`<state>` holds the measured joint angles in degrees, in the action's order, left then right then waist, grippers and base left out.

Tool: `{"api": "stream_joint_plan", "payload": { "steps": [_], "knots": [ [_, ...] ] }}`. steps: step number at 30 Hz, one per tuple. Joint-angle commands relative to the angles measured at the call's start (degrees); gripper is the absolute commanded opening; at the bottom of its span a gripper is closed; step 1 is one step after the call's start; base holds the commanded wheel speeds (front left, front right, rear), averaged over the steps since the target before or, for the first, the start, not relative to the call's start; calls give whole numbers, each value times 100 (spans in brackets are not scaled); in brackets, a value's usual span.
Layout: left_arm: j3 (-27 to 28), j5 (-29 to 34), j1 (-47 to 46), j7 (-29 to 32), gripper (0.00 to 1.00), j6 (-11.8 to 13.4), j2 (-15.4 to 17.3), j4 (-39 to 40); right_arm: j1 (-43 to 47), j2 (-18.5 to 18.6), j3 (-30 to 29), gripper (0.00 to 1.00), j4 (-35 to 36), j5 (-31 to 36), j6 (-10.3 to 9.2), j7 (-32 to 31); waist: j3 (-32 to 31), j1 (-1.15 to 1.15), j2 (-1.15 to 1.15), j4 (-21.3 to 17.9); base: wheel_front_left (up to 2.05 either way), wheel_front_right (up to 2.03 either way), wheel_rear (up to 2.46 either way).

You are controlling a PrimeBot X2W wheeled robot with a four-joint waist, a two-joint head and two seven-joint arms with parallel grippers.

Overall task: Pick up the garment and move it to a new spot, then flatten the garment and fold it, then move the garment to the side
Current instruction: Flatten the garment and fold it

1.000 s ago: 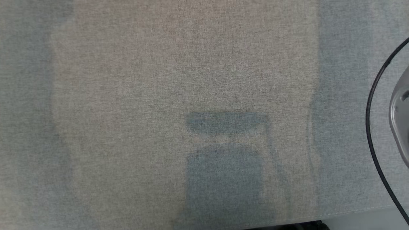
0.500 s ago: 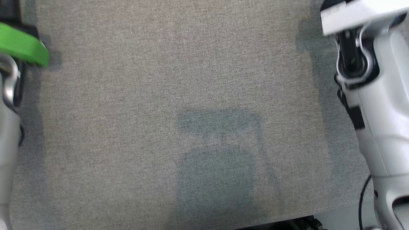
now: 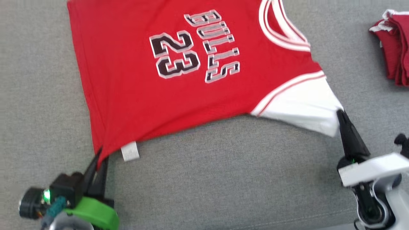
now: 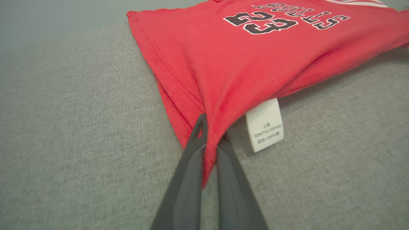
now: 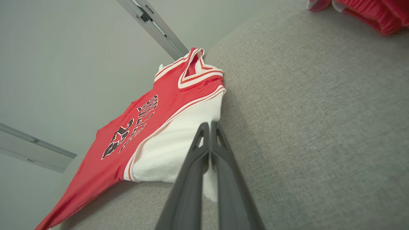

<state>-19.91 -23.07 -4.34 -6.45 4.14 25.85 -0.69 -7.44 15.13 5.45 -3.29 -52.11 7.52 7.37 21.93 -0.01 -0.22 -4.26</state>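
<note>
The garment (image 3: pixel 127 80) is a red jersey with "BULLS 23" in black and white and a white sleeve, spread on the grey fabric surface (image 3: pixel 223 179). My left gripper (image 3: pixel 99 156) is at the lower left, shut on the jersey's near hem corner beside a white label (image 3: pixel 130 151). In the left wrist view the red cloth (image 4: pixel 207 57) is pinched between the left gripper's (image 4: pixel 211 134) fingers. My right gripper (image 3: pixel 339 113) is shut on the edge of the white sleeve. The right wrist view shows the right gripper (image 5: pixel 210 126) clamped on white cloth of the jersey (image 5: pixel 166 105).
A pile of other red garments (image 3: pixel 394 48) lies at the far right of the surface, also at the top right of the right wrist view (image 5: pixel 367 9). Bare grey fabric stretches in front of the jersey. The surface's near edge runs along the bottom right.
The head camera has swung: earlier it showed bare grey fabric with a shadow, then both forearms at the edges. Now the jersey and both grippers are in its view.
</note>
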Motion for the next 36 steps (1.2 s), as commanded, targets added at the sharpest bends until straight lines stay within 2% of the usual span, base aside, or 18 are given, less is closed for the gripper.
{"api": "stream_joint_plan", "payload": {
  "steps": [1, 6, 10, 18, 25, 30, 36],
  "knots": [
    [-4, -64, 310, 61, 0, 129, -2, 165, 305, 0, -80, 0, 60, -54, -7, -52, -631, 1, 22, 49, 0, 0, 0],
    [-70, -320, 1629, 263, 0, 644, -220, 1134, 1478, -149, -548, 0, 423, -228, -7, -180, -632, 1, 22, -11, 0, 0, 0],
    [-167, -438, 1994, 407, 0, 773, -312, 1473, 1644, -315, -737, 0, 498, -261, -6, -281, -510, 1, 22, -54, 0, 0, 0],
    [-157, -619, 1288, 1341, 0, 571, 26, 1943, 586, -499, -446, 0, 590, -70, -5, -712, -407, 1, 22, -46, 0, 0, 0],
    [-46, -1001, 624, 2198, 0, 327, 349, 2186, -412, -505, -457, 0, 445, 85, -5, -1181, -330, 1, 22, -56, 0, 0, 0],
    [-24, -1358, 173, 2681, 0, 128, 435, 2054, -1073, -550, -631, 0, -16, 255, -5, -1412, -234, 1, 22, -32, 0, 0, 0],
    [-102, -1663, -578, 3174, 0, -135, 399, 1427, -1797, -661, -700, 0, -876, 592, -4, -1518, -135, 1, 22, 52, 0, 0, 0]
  ]
}}
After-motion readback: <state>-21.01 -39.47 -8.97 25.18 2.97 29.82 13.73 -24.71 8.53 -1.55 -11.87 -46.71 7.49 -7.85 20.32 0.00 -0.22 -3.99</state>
